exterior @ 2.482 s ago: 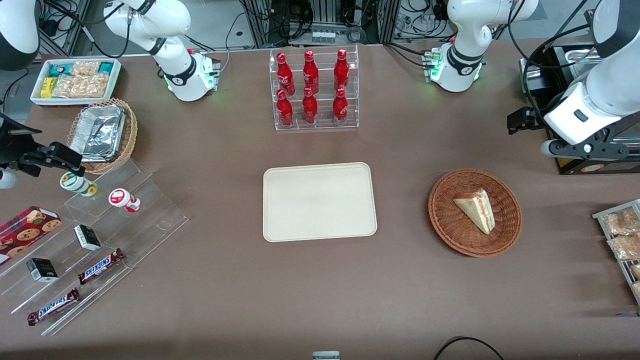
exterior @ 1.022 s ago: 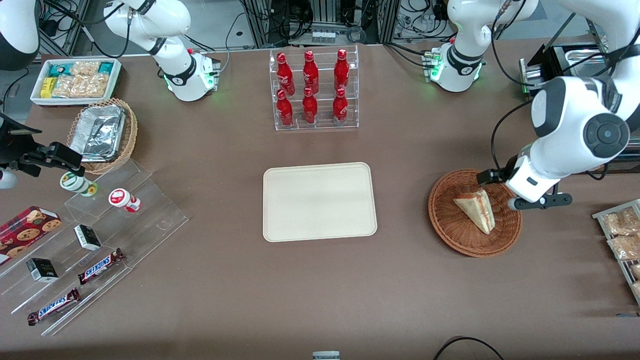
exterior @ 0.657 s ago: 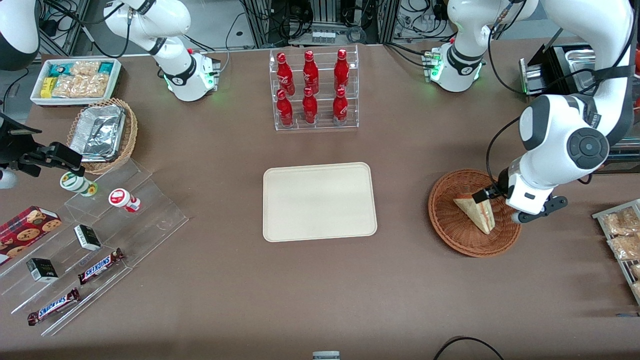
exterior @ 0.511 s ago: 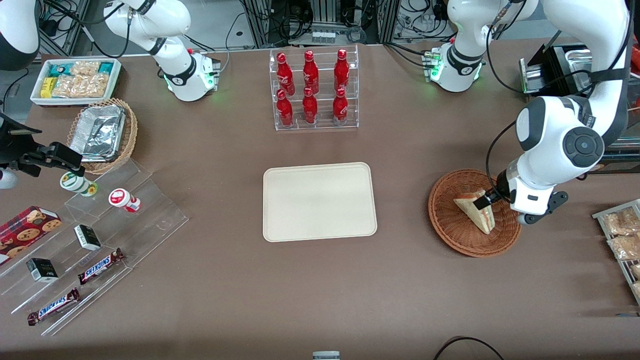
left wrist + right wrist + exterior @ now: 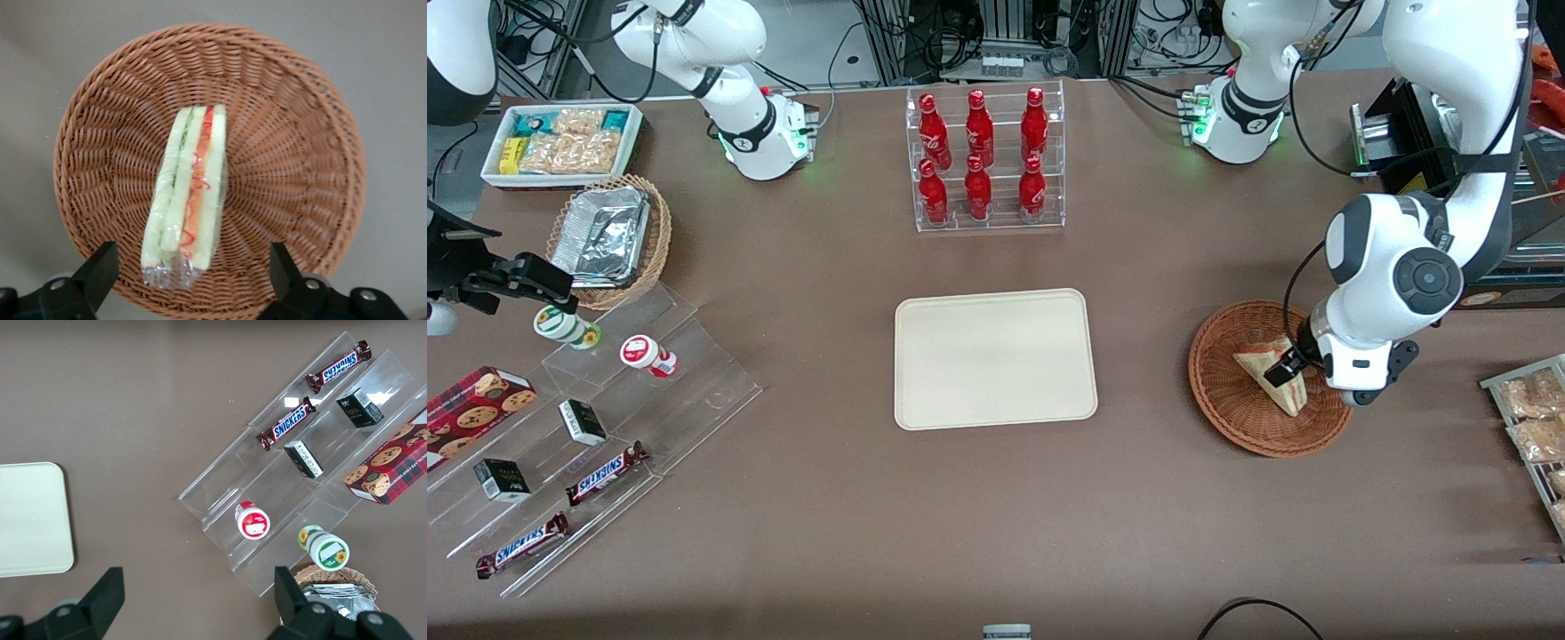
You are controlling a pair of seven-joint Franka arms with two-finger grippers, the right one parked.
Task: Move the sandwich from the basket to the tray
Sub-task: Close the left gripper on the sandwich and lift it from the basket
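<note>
The sandwich [image 5: 1254, 364] is a clear-wrapped wedge lying in the round reddish-brown basket [image 5: 1227, 413], toward the working arm's end of the table. My left gripper [image 5: 1294, 372] hangs well above the basket, right above the sandwich. In the left wrist view the sandwich [image 5: 190, 200] shows its red and green filling edge, resting on the basket [image 5: 300, 167]. The gripper [image 5: 192, 250] is open, its black fingers [image 5: 100, 273] standing wide above the sandwich without touching it. The beige tray [image 5: 994, 358] lies bare mid-table; its corner also shows as the tray [image 5: 33, 517] in the right wrist view.
A clear rack of red bottles [image 5: 987, 160] stands farther from the front camera than the tray. A wire rack of snack packets [image 5: 1534, 418] sits at the working arm's table edge, beside the basket. Clear steps with candy bars [image 5: 605, 418] lie toward the parked arm's end.
The left arm swung in from the table's edge to above the basket, then came down toward the sandwich. The sandwich and basket have not moved.
</note>
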